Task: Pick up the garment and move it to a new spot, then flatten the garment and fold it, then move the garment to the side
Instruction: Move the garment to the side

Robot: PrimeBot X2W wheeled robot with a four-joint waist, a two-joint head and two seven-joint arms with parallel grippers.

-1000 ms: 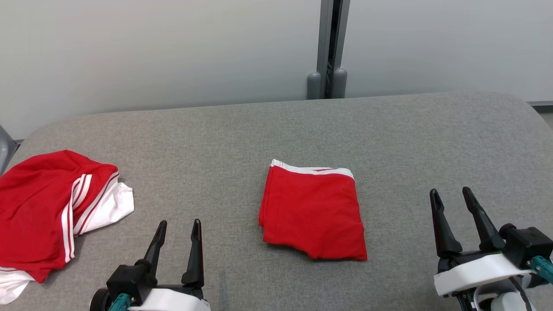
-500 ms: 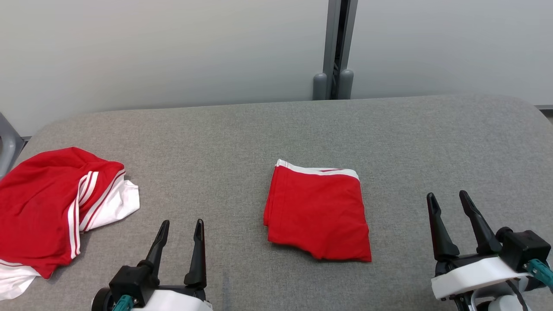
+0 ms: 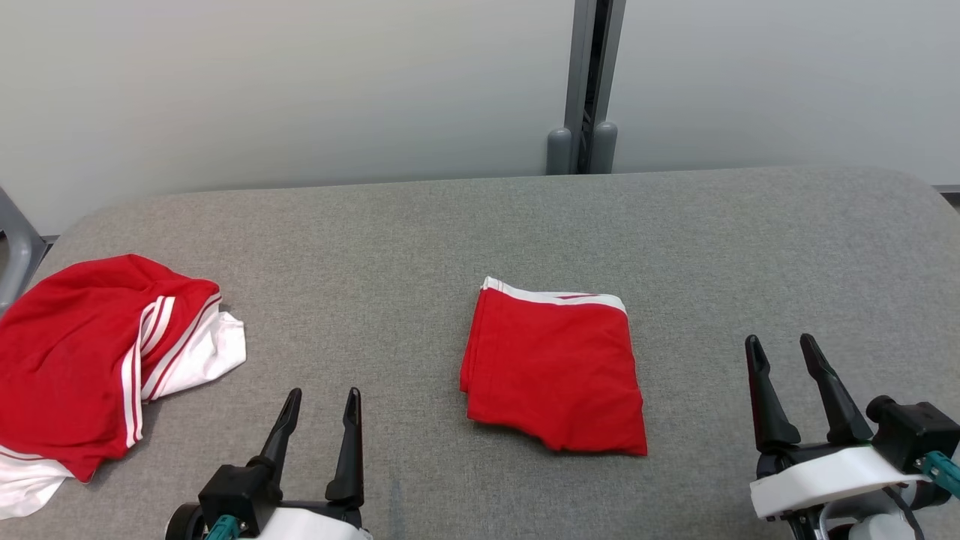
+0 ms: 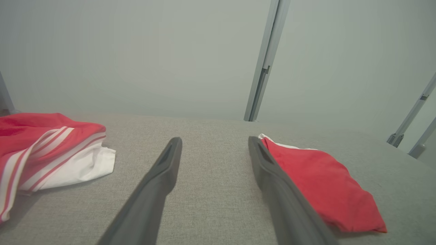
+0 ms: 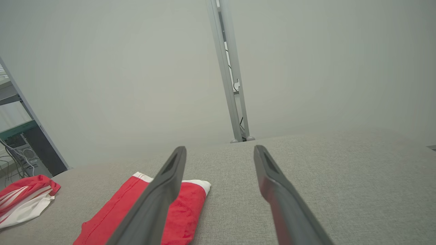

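On the grey table (image 3: pixel 450 225), a crumpled red-and-white heap (image 3: pixel 75 352) lies well left of the folded garment (image 3: pixel 555 367). I judge folding done, with moving it aside left. My left gripper (image 3: pixel 322 394) and right gripper (image 3: pixel 780 341) flank that garment, jaws apart, empty.

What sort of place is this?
Likely a robot test lab: a grey padded table holding a folded red garment and a crumpled garment, plain partition panels, and seemingly computer gear with cables.
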